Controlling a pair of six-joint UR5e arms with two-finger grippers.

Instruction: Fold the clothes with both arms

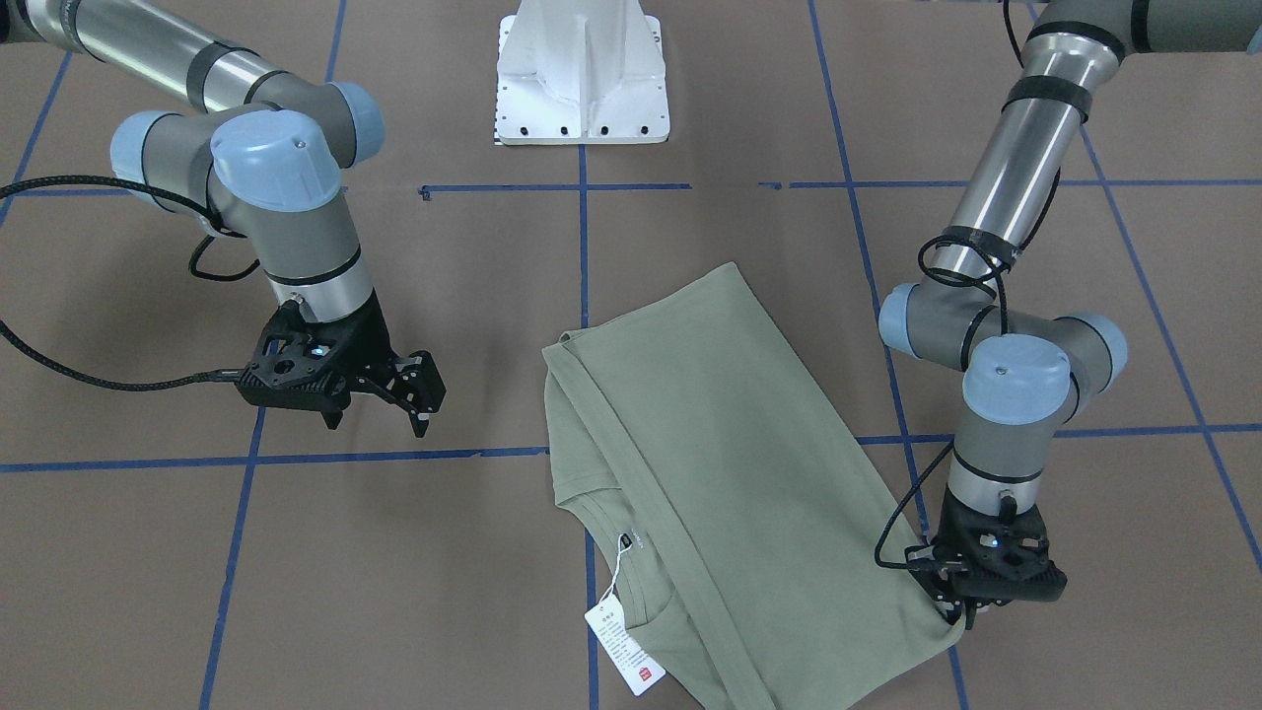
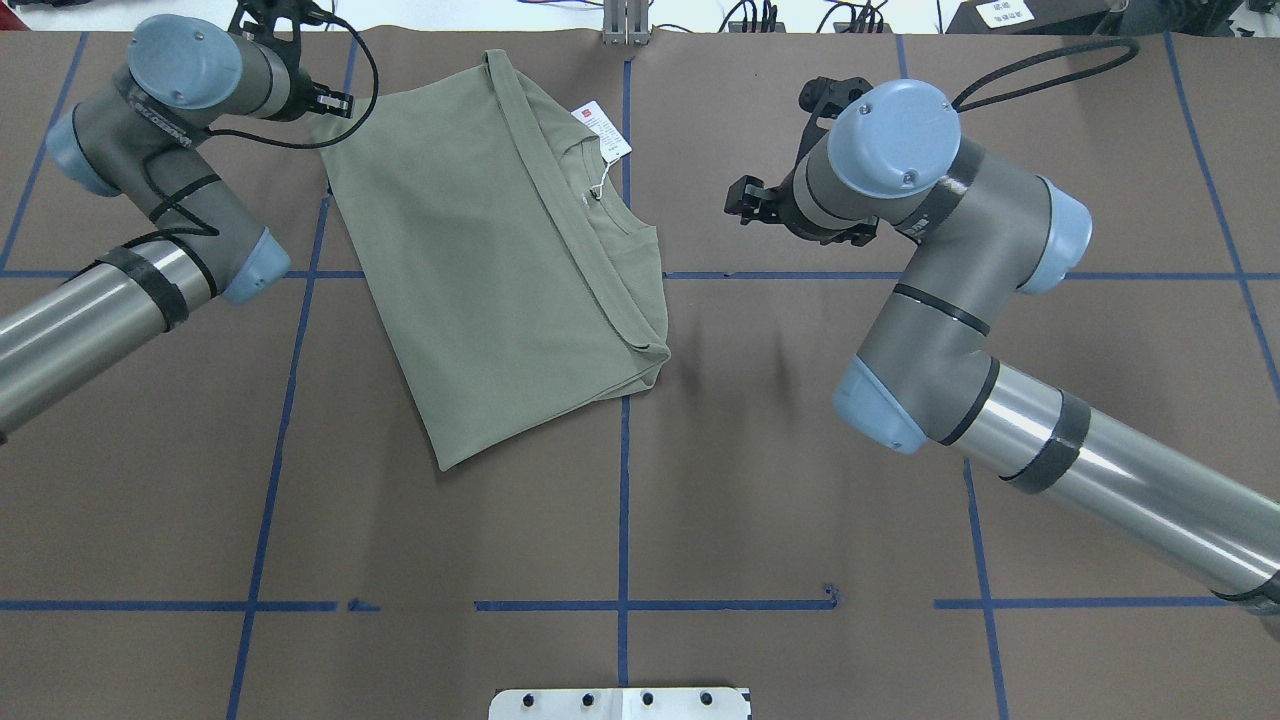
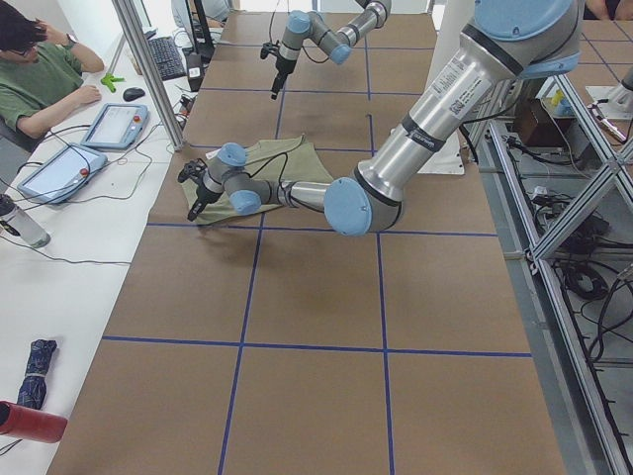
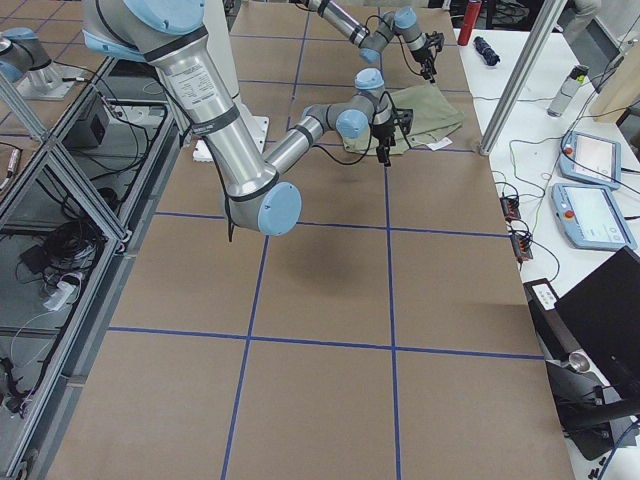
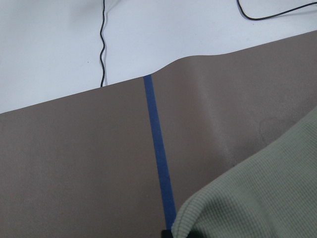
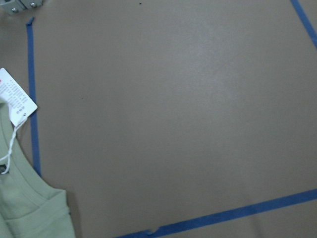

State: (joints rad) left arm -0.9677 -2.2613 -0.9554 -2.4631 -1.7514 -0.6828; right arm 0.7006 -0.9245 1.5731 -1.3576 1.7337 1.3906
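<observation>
The sage-green shirt lies folded lengthwise on the brown table, neck and white hang tag at the far side from the robot. It also shows in the overhead view. My left gripper is low at the shirt's far left corner and is opening to let go of it. The left wrist view shows that corner curling up at the bottom edge. My right gripper hangs open and empty above bare table, right of the shirt, apart from it. The right wrist view shows the tag and collar.
The white pedestal base stands at the robot's side. Blue tape lines grid the table. The table's far edge and a white bench with cables lie just beyond the left gripper. An operator sits there with tablets.
</observation>
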